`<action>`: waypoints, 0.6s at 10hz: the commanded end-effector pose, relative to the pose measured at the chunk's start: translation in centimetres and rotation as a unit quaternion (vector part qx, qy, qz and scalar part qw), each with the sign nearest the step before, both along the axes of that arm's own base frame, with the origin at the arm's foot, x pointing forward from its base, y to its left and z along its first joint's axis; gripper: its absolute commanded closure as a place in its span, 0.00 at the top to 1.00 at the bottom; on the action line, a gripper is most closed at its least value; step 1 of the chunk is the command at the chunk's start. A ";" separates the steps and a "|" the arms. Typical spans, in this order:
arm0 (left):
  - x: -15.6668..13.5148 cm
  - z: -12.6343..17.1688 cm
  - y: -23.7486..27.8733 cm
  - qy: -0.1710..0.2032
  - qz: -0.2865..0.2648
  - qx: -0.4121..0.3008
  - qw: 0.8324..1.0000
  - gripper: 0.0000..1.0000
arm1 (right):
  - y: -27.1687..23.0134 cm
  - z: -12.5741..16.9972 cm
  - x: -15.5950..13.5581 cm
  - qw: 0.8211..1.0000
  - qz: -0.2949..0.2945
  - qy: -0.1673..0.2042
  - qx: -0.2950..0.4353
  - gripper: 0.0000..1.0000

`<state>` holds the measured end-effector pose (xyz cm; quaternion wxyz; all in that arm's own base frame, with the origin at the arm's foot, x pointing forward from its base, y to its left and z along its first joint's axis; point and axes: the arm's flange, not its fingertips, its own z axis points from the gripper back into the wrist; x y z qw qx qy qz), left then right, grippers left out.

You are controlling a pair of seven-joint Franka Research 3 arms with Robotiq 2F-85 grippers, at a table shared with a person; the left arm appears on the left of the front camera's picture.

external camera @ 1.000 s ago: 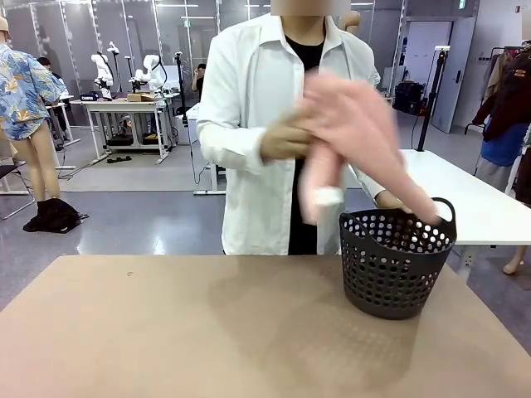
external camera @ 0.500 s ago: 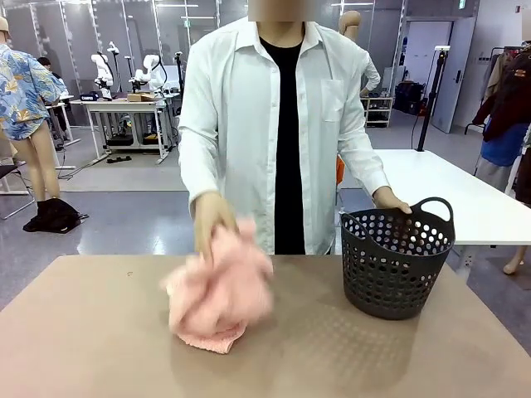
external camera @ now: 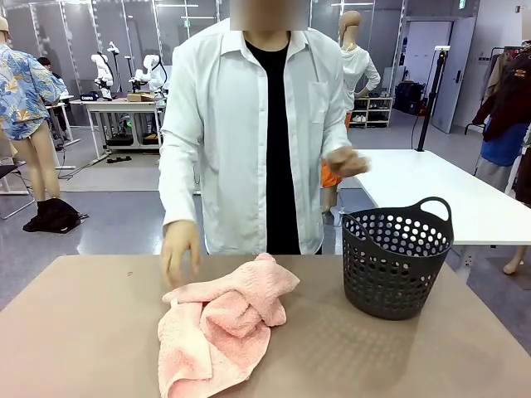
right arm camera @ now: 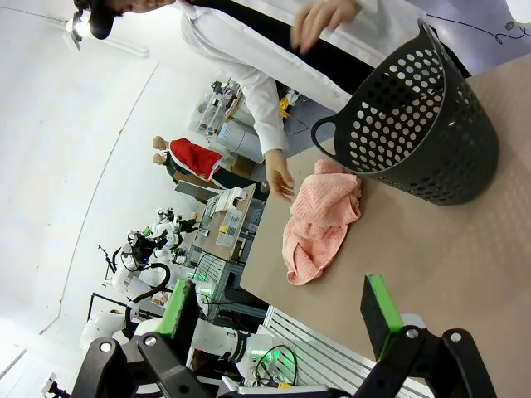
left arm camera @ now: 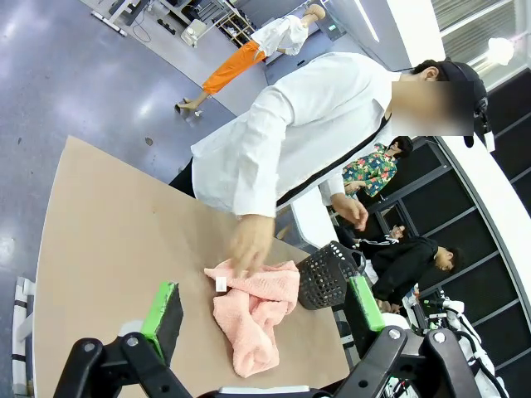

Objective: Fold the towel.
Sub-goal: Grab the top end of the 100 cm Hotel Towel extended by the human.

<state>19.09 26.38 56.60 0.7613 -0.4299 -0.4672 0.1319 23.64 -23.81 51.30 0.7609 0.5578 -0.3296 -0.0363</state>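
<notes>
on table [external camera: 75, 332] centre, salmon-pink towel [external camera: 220, 319] crumpled near perforated basket [external camera: 397, 265]; our left gripper [left arm camera: 261, 305] and right gripper [right arm camera: 278, 305] spread wide, empty. risk: we pinch bunched layers, fold skews.

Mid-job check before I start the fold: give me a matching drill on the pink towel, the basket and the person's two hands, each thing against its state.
Things
1. salmon-pink terry towel
2. dark grey perforated plastic basket
3. person's hand nearer the basket
4. person's hand farther from the basket

States
A. low, at the towel's far edge
B. upright on the table's right part
C. crumpled heap on the brown table
D. raised at chest height, empty

Pairs: 1-C, 2-B, 3-D, 4-A
</notes>
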 end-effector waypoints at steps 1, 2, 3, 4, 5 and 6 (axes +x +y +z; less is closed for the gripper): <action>0.1 0.0 0.1 -0.006 -0.004 -0.004 1.000 1.00 | 0.0 0.2 0.0 1.000 0.000 -0.006 0.003 1.00; 0.1 0.0 0.1 -0.006 -0.004 -0.004 1.000 1.00 | 0.0 0.2 0.0 1.000 0.000 -0.006 0.003 1.00; 0.1 0.0 0.1 -0.006 -0.004 -0.004 1.000 1.00 | 0.0 0.2 0.0 1.000 0.000 -0.006 0.003 1.00; 0.1 0.0 0.1 -0.006 -0.004 -0.004 1.000 1.00 | 0.0 0.2 0.0 1.000 0.000 -0.006 0.003 1.00; 0.1 0.0 0.1 -0.006 -0.004 -0.004 1.000 1.00 | 0.0 0.2 0.0 1.000 0.000 -0.006 0.003 1.00; 0.1 0.0 0.1 -0.006 -0.004 -0.004 1.000 1.00 | 0.0 0.2 0.0 1.000 0.000 -0.006 0.003 1.00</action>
